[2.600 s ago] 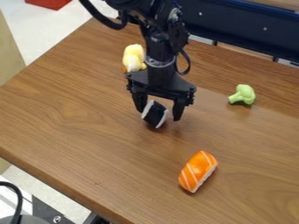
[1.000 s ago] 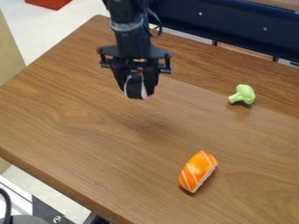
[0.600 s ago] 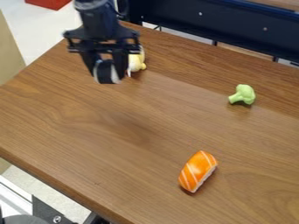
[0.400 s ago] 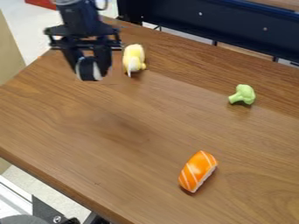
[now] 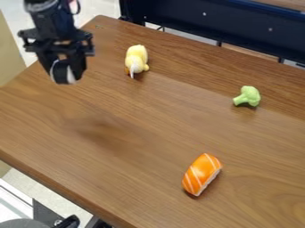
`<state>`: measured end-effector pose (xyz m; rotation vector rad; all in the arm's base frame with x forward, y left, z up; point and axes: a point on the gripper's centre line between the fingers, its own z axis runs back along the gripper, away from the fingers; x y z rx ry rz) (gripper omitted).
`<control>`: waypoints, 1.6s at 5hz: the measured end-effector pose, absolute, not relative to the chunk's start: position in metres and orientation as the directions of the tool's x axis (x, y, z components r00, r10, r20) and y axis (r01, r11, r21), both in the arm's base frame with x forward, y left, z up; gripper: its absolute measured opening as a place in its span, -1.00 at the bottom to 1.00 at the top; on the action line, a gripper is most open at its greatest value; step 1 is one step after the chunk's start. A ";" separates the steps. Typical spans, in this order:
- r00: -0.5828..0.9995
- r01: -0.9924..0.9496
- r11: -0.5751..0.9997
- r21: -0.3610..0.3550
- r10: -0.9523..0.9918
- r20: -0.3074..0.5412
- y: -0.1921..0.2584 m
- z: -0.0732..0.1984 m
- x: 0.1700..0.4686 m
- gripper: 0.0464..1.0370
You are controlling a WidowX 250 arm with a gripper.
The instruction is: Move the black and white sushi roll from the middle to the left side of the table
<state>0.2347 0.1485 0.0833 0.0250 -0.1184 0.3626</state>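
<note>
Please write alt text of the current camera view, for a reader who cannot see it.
A robot hand holds a small black-and-white object above the left part of a wooden table. On the table are a yellow plush-like toy, a green toy broccoli and, nearest the camera, an orange-and-white toy sushi.

No text, label, brand, number or sign can be read.
</note>
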 end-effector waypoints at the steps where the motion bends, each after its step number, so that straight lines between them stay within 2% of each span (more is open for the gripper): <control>1: 0.934 -0.344 0.938 0.050 0.336 0.121 0.162 0.064 0.225 0.00; 2: 0.945 -0.316 0.947 0.064 0.309 0.106 0.171 0.046 0.217 0.00; 4: 0.975 -0.222 0.974 -0.052 0.220 -0.037 0.178 0.009 0.227 0.00; 5: 0.974 -0.225 0.974 -0.015 0.225 -0.006 0.183 0.006 0.233 0.10; 6: 0.971 -0.239 0.971 0.001 0.239 -0.019 0.184 0.001 0.232 0.69; 7: 0.977 -0.215 0.977 -0.007 0.215 -0.010 0.179 0.001 0.227 0.93; 8: 0.977 -0.212 0.977 -0.031 0.212 -0.004 0.172 0.003 0.220 0.93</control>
